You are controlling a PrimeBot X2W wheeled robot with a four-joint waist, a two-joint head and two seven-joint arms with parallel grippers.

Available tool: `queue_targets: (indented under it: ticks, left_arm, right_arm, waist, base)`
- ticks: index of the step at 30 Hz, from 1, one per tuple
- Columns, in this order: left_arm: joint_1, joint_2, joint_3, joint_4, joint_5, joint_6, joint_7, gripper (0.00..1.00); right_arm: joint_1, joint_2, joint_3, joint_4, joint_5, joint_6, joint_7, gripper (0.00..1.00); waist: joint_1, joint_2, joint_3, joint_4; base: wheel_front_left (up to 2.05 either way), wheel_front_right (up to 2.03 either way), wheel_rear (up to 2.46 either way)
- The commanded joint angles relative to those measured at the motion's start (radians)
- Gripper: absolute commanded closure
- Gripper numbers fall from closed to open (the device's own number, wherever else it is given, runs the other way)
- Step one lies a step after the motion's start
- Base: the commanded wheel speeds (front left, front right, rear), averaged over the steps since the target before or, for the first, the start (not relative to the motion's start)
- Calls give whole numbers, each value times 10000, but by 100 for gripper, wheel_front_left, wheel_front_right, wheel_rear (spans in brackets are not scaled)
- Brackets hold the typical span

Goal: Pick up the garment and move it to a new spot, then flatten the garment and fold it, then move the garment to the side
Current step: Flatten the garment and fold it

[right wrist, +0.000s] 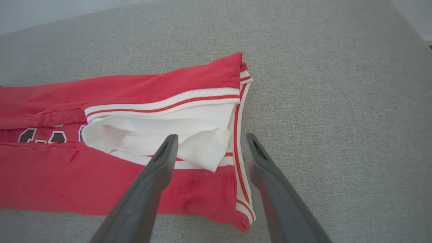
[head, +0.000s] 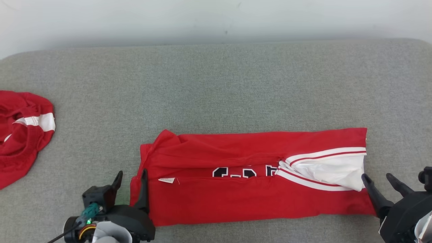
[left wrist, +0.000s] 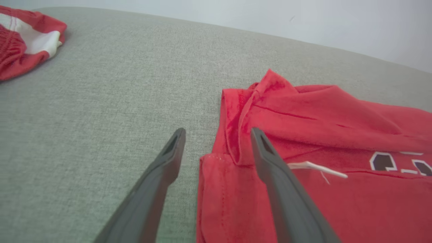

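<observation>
The garment (head: 236, 199) is a red jersey with white trim and dark lettering, folded into a long band across the grey surface near its front edge. Its left end (left wrist: 243, 141) lies between the fingers of my left gripper (head: 131, 176), which stands open over that corner and holds nothing. The white-trimmed right end (right wrist: 209, 148) lies under my right gripper (head: 376, 178), also open, with one finger over the cloth and the other over bare grey fabric. Both grippers (left wrist: 217, 133) (right wrist: 209, 140) show wide gaps.
A second red garment with a white stripe (head: 20, 135) lies crumpled at the left edge of the grey padded surface (head: 216, 84). A pale wall runs behind the far edge.
</observation>
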Motion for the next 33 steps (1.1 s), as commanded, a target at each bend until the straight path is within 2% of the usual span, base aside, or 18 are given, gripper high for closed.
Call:
queue_targets:
  ticks: [1,3,6,13,18,24,33]
  left_arm:
    - [218,-7,161,-165,208,20,-71,0]
    - [397,-35,777,-862,835,29,-89,0]
    - [1197,-317,1675,-1826,1798,-256,-76,0]
    - [2751,-1397,3746,-3221,3635,-1489,-80,0]
    - [3530,-2093,4910,-3757,4667,-2265,-81,0]
    - [4020,-2518,5623,-4023,5378,-2834,-82,0]
    - [4086,-2689,5797,-3967,5822,-3120,-83,0]
  right_arm:
    - [137,82,-95,-41,15,-23,-52,0]
    - [143,198,-266,-53,58,-23,-85,0]
    - [39,513,-579,47,297,-23,-180,0]
    - [-205,1030,-1159,869,359,-23,-408,0]
    - [-737,1071,-1168,1830,532,-23,-396,0]
    - [-1770,678,-1029,3609,308,-23,-533,0]
    - [-2751,344,-778,5579,149,-23,-640,0]
  waist:
    - [1,1,-74,20]
    - [1,1,-145,92]
    - [1,1,-278,196]
    - [1,1,-653,453]
    - [1,1,-740,498]
    - [1,1,-694,552]
    - [1,1,-479,811]
  base:
    - [0,0,0]
    - [0,0,0]
    - [0,0,0]
    - [0,0,0]
    - [0,0,0]
    - [0,0,0]
    - [0,0,0]
